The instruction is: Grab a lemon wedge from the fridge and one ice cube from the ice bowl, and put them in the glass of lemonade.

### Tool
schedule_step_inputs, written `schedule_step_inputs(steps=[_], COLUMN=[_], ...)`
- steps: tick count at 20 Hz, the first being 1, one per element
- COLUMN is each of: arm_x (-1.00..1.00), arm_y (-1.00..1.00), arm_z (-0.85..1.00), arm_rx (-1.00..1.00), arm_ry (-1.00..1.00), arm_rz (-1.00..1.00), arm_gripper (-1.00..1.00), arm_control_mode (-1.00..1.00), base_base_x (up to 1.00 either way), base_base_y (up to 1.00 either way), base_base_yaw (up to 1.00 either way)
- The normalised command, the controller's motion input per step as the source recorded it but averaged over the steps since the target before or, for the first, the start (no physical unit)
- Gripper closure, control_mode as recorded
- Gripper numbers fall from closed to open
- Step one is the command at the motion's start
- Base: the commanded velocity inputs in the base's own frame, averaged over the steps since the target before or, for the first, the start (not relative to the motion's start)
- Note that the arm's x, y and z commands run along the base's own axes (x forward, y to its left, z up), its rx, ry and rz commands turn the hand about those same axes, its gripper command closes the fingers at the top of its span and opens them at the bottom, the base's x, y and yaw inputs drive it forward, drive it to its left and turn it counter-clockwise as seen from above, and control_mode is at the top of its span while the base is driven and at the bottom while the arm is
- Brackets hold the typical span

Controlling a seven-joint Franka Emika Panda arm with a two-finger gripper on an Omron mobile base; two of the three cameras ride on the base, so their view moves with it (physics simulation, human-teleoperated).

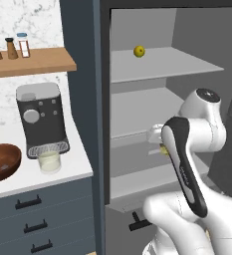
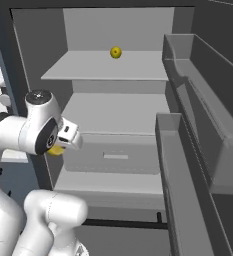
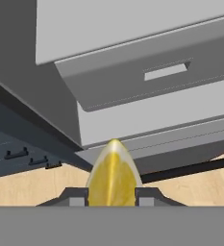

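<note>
My gripper (image 3: 112, 198) is shut on the lemon wedge (image 3: 113, 175), a pointed bright yellow piece that sticks up between the two dark fingertips. The wedge (image 1: 164, 150) peeks out beside my forearm in the left base view, and under my wrist (image 2: 56, 150) in the right base view, in front of the open fridge (image 1: 152, 64) at lower-shelf height. The glass of lemonade (image 1: 49, 162) stands on the white counter left of the fridge. Next to it, at the left edge, is the dark brown ice bowl (image 1: 0, 162).
A round whole lemon (image 2: 116, 52) lies on the fridge's upper shelf. A grey drawer (image 3: 147, 79) sits low in the fridge. The open door with its bins (image 2: 198, 145) stands to the right. A coffee machine (image 1: 40, 119) is behind the glass, below a wooden shelf (image 1: 30, 62) with shakers.
</note>
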Motion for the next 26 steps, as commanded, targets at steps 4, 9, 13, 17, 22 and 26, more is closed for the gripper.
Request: schedule_step_inputs(steps=[4,9,13,17,22,26], arm_x=[-0.11,0.00,0.00,0.00,0.00,0.00], arm_y=[0.10,0.00,0.00,0.00,0.00,0.00], arm_z=[0.00,0.00,0.00,0.00,0.00,0.00], arm_rx=[0.00,0.00,0.00,0.00,0.00,0.00], arm_ry=[0.00,0.00,0.00,0.00,0.00,0.00], arm_rz=[0.00,0.00,0.00,0.00,0.00,0.00], arm_gripper=[1.00,1.00,1.00,1.00,1.00,1.00], arm_control_mode=[1.00,1.00,1.00,1.00,1.00,1.00], base_base_x=[-0.34,-0.21,-0.03,0.00,0.15,0.63], base_base_y=[0.68,1.00,1.00,1.00,0.99,0.79], base_base_yaw=[0.00,-0.06,-0.04,-0.04,-0.03,-0.01])
